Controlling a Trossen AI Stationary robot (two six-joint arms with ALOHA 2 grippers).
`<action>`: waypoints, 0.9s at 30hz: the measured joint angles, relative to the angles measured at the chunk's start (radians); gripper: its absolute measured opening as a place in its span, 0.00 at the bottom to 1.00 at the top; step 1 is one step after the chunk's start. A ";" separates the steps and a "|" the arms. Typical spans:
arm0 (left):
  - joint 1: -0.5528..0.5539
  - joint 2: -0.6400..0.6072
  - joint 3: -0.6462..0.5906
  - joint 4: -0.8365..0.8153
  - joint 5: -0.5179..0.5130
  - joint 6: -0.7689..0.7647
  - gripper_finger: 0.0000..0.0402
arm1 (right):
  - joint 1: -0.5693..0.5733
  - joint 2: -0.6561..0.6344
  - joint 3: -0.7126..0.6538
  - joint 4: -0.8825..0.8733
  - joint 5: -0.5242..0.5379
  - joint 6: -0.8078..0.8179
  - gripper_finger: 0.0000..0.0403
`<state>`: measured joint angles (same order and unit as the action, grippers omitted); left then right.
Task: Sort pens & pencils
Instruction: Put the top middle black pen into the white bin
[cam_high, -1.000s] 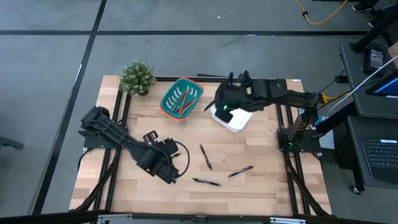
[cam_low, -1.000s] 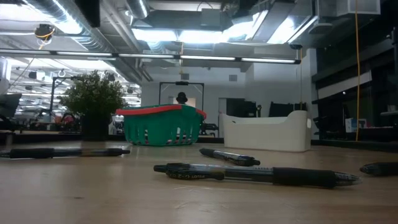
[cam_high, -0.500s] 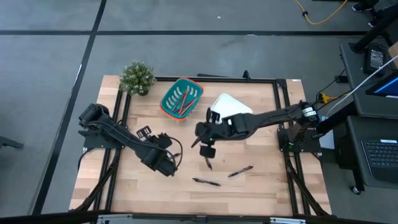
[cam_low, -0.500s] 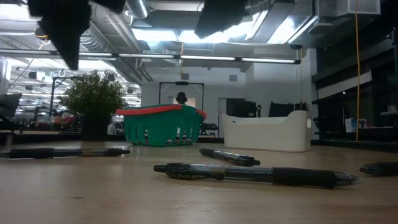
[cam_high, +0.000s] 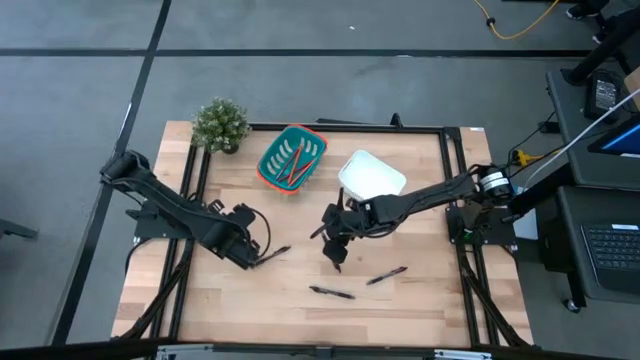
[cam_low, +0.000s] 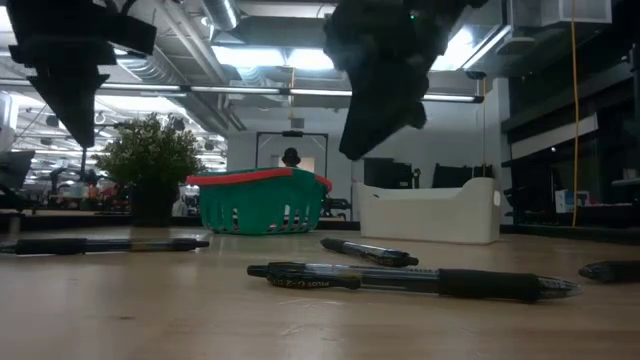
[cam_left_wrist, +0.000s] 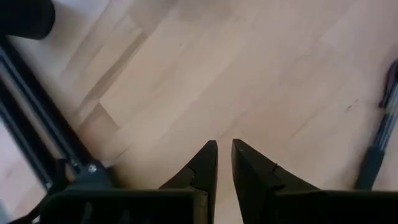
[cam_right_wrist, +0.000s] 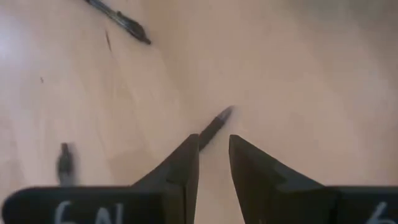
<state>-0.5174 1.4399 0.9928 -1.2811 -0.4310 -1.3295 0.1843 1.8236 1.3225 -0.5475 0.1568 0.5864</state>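
From above, the table (cam_high: 420, 300) is seen with a green basket (cam_high: 292, 158) near its far edge, and orange pencils (cam_high: 294, 166) are held inside it. A plant (cam_high: 220, 124) is set to the basket's left and a white bin (cam_high: 372, 176) to its right. The right gripper (cam_high: 334, 243) is reached out to the table's middle, directly over one pen (cam_high: 334, 260). Two more pens (cam_high: 386, 275) (cam_high: 332, 292) are laid nearer the front edge, apart from each other. The left gripper (cam_high: 262, 255) is placed left of centre, with a fourth pen (cam_high: 278, 251) just beside its tip. In the low view, the basket (cam_low: 262, 205), bin (cam_low: 428, 215) and plant (cam_low: 150, 165) are lined up at the back, and pens (cam_low: 410, 280) (cam_low: 368, 252) (cam_low: 105, 243) are seen lying flat on the wood in front. Two dark arm parts are hung from above, one (cam_low: 68, 70) at the upper left and one (cam_low: 385, 65) near the centre. In the left wrist view, the left gripper (cam_left_wrist: 224, 149) is shown with its jaws nearly closed, a narrow gap between them and nothing held; a pen (cam_left_wrist: 380, 146) lies off to one side. In the right wrist view, the right gripper (cam_right_wrist: 213, 145) is shown with its jaws slightly parted and empty, a pen (cam_right_wrist: 214, 126) lying just beyond the tips, another (cam_right_wrist: 118, 22) farther off.
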 joint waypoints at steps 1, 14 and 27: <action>0.007 -0.012 -0.009 0.005 -0.001 0.000 0.11 | -0.002 0.000 -0.008 0.009 -0.008 0.038 0.22; 0.099 -0.037 -0.023 0.008 -0.108 0.083 0.11 | 0.005 0.023 -0.020 -0.062 0.032 0.482 0.22; 0.098 -0.037 -0.023 0.009 -0.137 0.109 0.11 | 0.010 0.179 -0.017 -0.054 -0.066 0.559 0.22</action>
<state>-0.4191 1.4033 0.9695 -1.2720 -0.5678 -1.2201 0.1944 2.0026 1.3060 -0.6016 0.0909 1.1457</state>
